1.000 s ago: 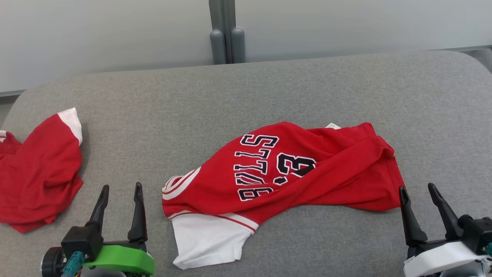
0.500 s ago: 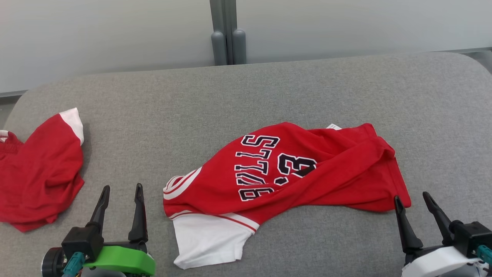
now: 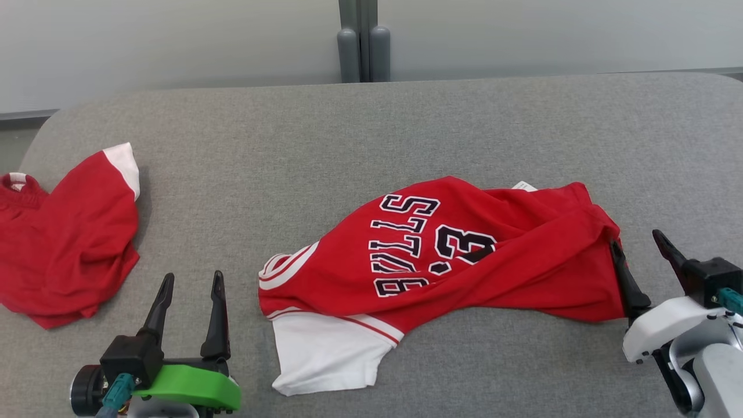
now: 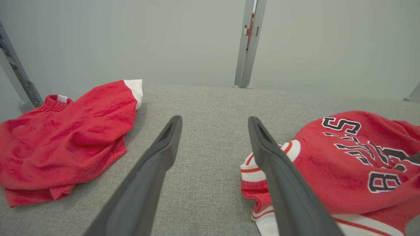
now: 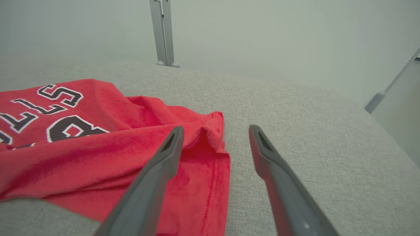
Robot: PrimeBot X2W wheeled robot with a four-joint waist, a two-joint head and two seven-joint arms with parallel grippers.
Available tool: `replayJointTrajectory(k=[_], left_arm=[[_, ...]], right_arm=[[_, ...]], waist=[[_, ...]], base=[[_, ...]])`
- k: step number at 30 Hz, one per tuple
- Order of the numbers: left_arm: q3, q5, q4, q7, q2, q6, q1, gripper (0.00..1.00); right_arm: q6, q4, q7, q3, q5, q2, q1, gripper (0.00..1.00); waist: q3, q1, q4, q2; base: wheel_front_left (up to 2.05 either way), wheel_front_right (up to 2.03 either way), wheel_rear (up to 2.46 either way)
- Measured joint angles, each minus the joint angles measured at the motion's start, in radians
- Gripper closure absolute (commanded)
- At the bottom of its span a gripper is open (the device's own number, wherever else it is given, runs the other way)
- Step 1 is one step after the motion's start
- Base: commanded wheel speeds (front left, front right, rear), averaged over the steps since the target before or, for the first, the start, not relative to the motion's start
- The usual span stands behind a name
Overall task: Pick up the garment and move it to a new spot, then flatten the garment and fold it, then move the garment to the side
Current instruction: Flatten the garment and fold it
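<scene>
R gripper [image 3: 634,238] advanced, prob. astride jersey [image 3: 522,255] hem

Red garment [image 3: 534,273]: dark, white-outlined lettering [image 3: 403,247] reads "BULLS", lying sideways in head view, middle letters creased. Beside it, number [image 3: 464,247] "23", first digit partly lost in fold. Small white tag [image 3: 524,186] at far edge: unreadable.
</scene>
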Motion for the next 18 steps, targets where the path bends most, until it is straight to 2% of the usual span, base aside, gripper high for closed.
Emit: replayJointTrajectory(k=[12, 13, 14, 15, 16, 18], left_arm=[[-0.010, -0.006, 0.005, 0.000, 0.000, 0.000, -0.024, 0.00], [-0.012, -0.007, 0.005, 0.000, 0.000, 0.000, -0.026, 0.00], [-0.013, -0.007, 0.004, 0.000, 0.000, 0.000, -0.027, 0.00], [-0.013, -0.007, 0.004, 0.000, 0.000, 0.000, -0.027, 0.00], [-0.013, -0.007, 0.004, 0.000, 0.000, 0.001, -0.027, 0.00], [-0.013, -0.007, 0.004, 0.000, 0.000, 0.003, -0.027, 0.00]], right_arm=[[0.000, 0.275, 0.002, 0.088, 0.082, -0.005, -0.181, 0.00], [0.000, 0.296, 0.002, 0.093, 0.106, 0.000, -0.192, 0.03], [0.000, 0.310, 0.001, 0.100, 0.122, 0.006, -0.200, 0.57], [0.000, 0.324, -0.001, 0.114, 0.132, 0.010, -0.208, 0.86], [0.000, 0.333, -0.004, 0.128, 0.138, 0.012, -0.215, 1.00], [0.000, 0.343, -0.010, 0.147, 0.153, 0.010, -0.223, 1.00]], waist=[[0.039, 0.0000, 0.042, 0.0000], [0.041, 0.0000, 0.044, 0.0000], [0.043, 0.0000, 0.045, 0.0000], [0.044, 0.0000, 0.045, 0.0000], [0.043, 0.0000, 0.045, 0.0000], [0.042, 0.0000, 0.042, 0.0000]], base=[[0.00, 0.00, 0.00], [0.00, 0.00, 0.00], [0.00, 0.00, 0.00], [0.00, 0.00, 0.00], [0.00, 0.00, 0.00], [0.00, 0.00, 0.00]])
